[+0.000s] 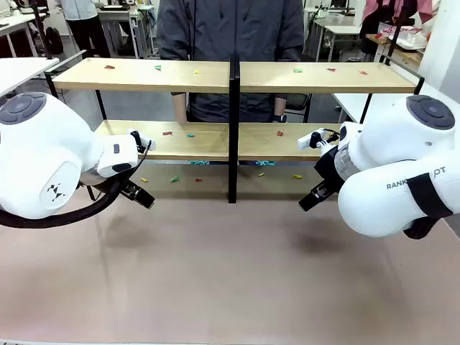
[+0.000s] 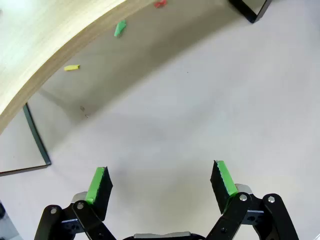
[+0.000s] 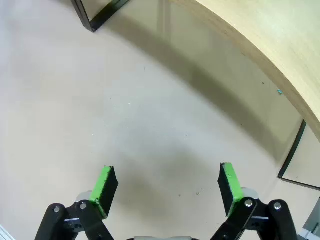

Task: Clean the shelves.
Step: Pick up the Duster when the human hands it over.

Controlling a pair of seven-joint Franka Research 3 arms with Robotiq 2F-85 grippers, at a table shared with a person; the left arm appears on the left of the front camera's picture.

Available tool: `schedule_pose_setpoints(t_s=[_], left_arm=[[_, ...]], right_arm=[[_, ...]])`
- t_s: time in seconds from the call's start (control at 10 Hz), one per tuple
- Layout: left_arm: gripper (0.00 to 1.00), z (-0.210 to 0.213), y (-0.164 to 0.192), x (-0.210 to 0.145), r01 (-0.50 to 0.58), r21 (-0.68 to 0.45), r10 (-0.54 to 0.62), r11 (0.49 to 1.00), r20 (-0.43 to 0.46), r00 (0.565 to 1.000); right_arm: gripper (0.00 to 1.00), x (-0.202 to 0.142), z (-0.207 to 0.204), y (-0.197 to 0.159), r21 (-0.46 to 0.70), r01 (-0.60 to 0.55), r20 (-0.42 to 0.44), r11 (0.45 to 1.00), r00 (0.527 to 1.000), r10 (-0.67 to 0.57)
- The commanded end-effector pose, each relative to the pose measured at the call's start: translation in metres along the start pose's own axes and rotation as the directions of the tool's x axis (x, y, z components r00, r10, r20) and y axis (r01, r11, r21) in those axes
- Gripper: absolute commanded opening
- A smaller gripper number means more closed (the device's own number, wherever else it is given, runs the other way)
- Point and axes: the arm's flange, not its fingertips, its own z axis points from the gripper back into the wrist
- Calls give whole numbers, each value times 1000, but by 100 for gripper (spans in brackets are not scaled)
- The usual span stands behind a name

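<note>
**Q:** What lies nearest?

**A:** Bare counter (image 1: pixel 230 287). Above it, toward its left edge, the left pincer (image 2: pixel 161 167) hangs with jaws spread wide and nothing between the green pads. Toward the right edge, the right pincer (image 3: pixel 166 167) hangs equally wide and empty.

**Q:** Where is the work piece?

**A:** The shelves (image 1: pixel 208 141) stand across the far part of the counter, beyond both pincers and apart from them, spanning most of the way from left edge to right edge. Two long wooden boards sit in a black frame with a central post.

**Q:** What rests there?

**A:** Small coloured scraps (image 1: pixel 175 179) lie on both boards and on the counter beneath the lower one.

**Q:** Farthest?

**A:** A person (image 1: pixel 230 32) in a dark jacket stands behind the shelves.
</note>
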Motion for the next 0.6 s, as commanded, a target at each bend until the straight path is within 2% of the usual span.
schedule_pose_setpoints(t_s=[0.0,0.5], left_arm=[[100,0,0,0,0,0,0,1000,0,1000],[100,0,0,0,0,0,0,1000,0,1000]], right_arm=[[100,0,0,0,0,0,0,1000,1000,0],[100,0,0,0,0,0,0,1000,1000,0]])
